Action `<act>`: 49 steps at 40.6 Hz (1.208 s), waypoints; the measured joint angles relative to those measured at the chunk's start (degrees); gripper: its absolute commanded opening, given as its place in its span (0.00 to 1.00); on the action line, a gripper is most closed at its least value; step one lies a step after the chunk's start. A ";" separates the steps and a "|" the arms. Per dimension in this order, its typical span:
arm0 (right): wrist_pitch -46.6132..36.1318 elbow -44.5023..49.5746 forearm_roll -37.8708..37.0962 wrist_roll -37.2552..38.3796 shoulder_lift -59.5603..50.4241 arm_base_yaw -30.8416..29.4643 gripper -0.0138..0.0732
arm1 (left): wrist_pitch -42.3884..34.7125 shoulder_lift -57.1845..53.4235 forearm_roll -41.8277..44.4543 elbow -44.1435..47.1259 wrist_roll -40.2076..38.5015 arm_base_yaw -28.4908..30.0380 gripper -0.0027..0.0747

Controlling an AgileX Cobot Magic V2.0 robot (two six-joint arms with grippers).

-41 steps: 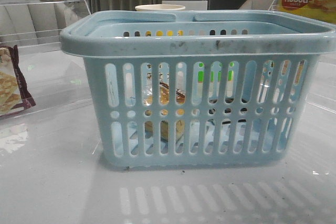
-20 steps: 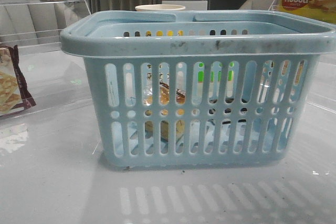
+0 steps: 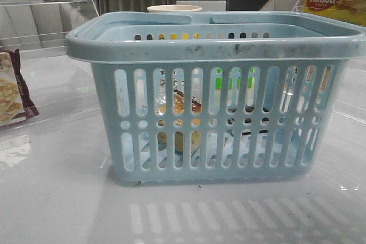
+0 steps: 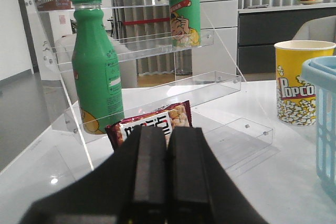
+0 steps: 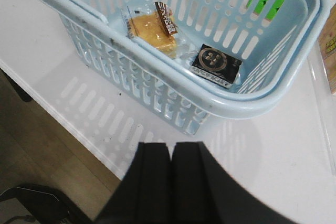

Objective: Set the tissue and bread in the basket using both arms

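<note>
I note bread (image 5: 154,30) and tissue (image 5: 215,63) lying side by side, apart, on the basket (image 5: 252,104) floor, while left gripper (image 4: 167,145) and right gripper (image 5: 171,156) both show fingers pressed together, empty.

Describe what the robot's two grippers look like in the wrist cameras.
Both look alike: the left gripper and the right gripper each have two flat, matte black, blocky rectangular jaws on a wider black body. No cables or markings are visible.

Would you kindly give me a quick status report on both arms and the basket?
Left gripper shut, empty. Right gripper shut, empty. Bread and tissue both inside basket. Nothing in the way.
</note>
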 measured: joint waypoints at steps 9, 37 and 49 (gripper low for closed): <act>0.00 0.00 0.00 0.00 0.00 0.00 0.22 | 0.00 0.00 -0.10 0.00 -0.04 -1.93 0.15; 0.00 0.00 0.00 0.00 0.00 0.00 0.22 | 0.00 0.00 -0.10 0.00 -0.13 -1.93 0.15; -3.60 5.94 0.11 0.00 -6.18 -5.03 0.22 | 0.00 0.00 -0.10 0.00 -0.13 -1.93 0.15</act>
